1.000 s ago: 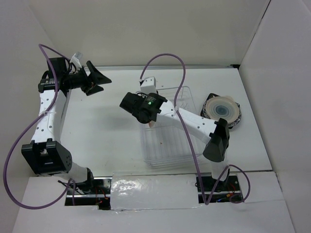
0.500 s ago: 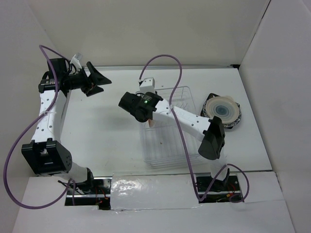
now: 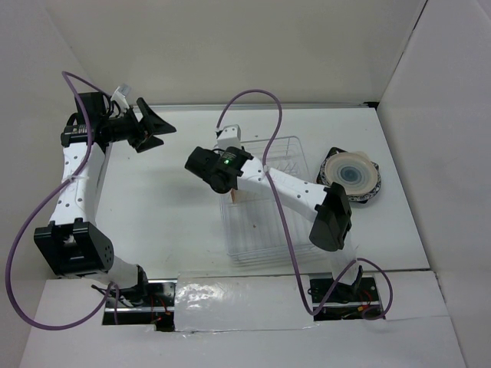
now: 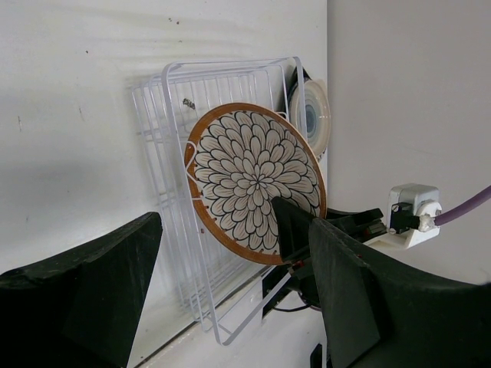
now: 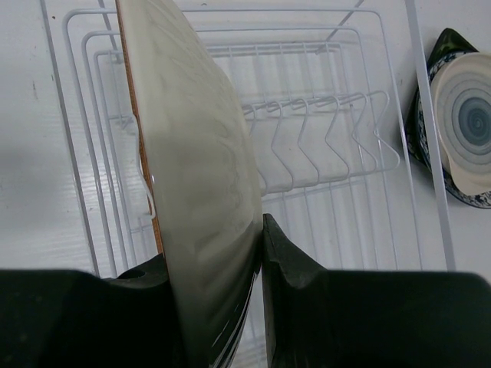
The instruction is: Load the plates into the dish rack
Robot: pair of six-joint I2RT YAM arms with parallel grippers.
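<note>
My right gripper (image 3: 232, 182) is shut on the brown-white radial-patterned plate (image 3: 238, 192) and holds it upright on edge at the left end of the wire dish rack (image 3: 268, 230). In the right wrist view the plate (image 5: 199, 176) is pinched between my fingers (image 5: 295, 264), and a rack tine touches its front. The left wrist view shows its patterned face (image 4: 257, 180) inside the rack (image 4: 173, 115). My left gripper (image 3: 151, 127) is open and empty at the far left. A stack of plates (image 3: 351, 173), with a blue-centred one on top, lies right of the rack.
A dark-rimmed floral plate (image 3: 369, 193) sits at the bottom of the stack. A row of upright tines (image 5: 322, 138) runs across the rack's middle. White walls close in at the back and right, near the stack.
My right arm has shifted slightly downward, carrying the patterned plate toward the rack's left end. The left arm has not moved.
</note>
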